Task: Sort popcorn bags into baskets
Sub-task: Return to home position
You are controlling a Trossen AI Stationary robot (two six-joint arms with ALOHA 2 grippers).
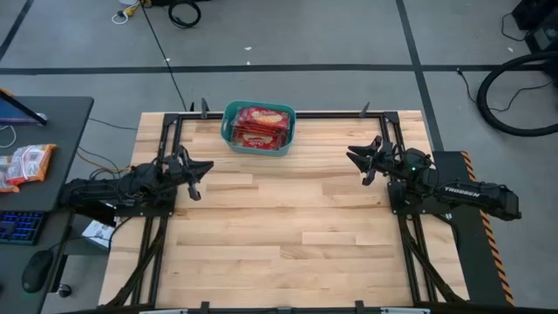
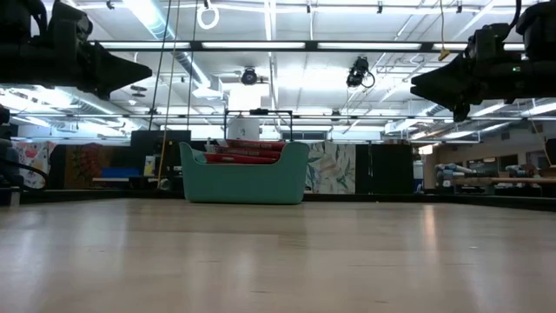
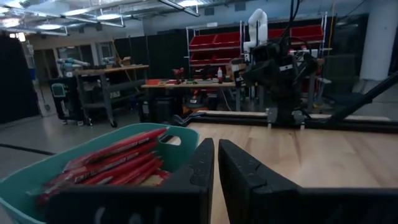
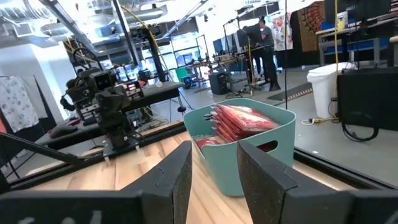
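Beside the wooden bench
Orange-white packets, a keyboard and a mouse lie on the dark bench.

Setting: robotics lab in an open workshop hall. Evidence: grey concrete floor with dark taped lines; exposed ceiling strip lights; racks of red parts bins; cluttered workbenches; white robot arm; desk with keyboard; loose cables.
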